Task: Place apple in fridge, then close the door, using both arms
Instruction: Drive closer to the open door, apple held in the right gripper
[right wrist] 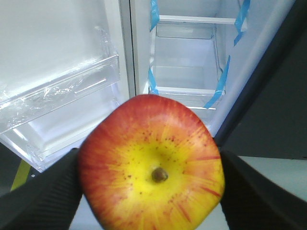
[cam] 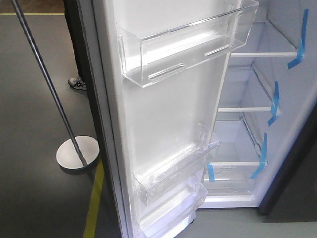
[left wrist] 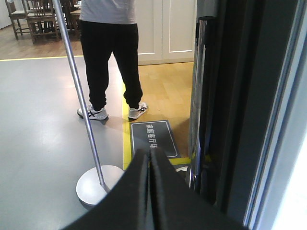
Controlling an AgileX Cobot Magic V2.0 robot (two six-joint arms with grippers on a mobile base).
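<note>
Two grippers: right gripper [right wrist: 149, 189] clamps the apple [right wrist: 151, 165] before the open fridge [cam: 292, 114]; left gripper [left wrist: 150, 165] pinched together, empty, outside its door [cam: 168, 114]. Beyond the door stand a barrier post [left wrist: 76, 81] and a person [left wrist: 108, 48].

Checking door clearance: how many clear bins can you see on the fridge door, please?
3: an upper bin, a lower bin and a bottom bin; more may lie outside the frame.
</note>
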